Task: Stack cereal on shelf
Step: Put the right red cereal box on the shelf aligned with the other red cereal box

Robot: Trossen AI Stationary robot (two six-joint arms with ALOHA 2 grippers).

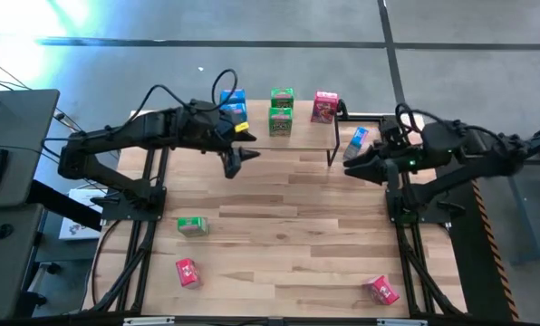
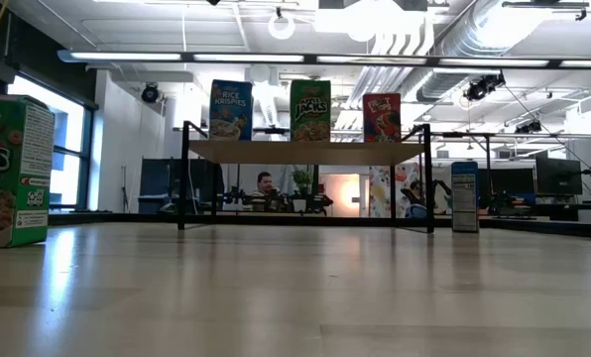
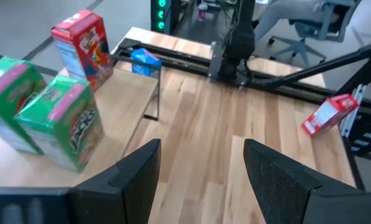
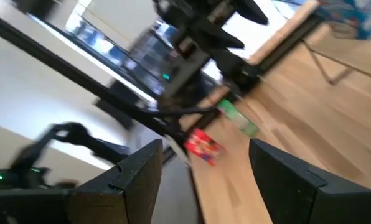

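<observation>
Pale wood-plank table (image 1: 288, 226); rectangular cardboard cereal boxes (image 1: 280, 111) on shelf (image 1: 297, 136).

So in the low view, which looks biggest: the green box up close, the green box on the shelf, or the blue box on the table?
1. Near green box: biggest, but only because it sits right by the camera.
2. Shelf green box and blue box on the table: look about alike; I won't rank them.

- Two dark, matte arms; black cables loop above each in the upper half of the high view.
- left hand (image 1: 236, 161): blunt black fingers, yellow tag nearby.
- right hand (image 1: 353, 167): green light behind.
</observation>
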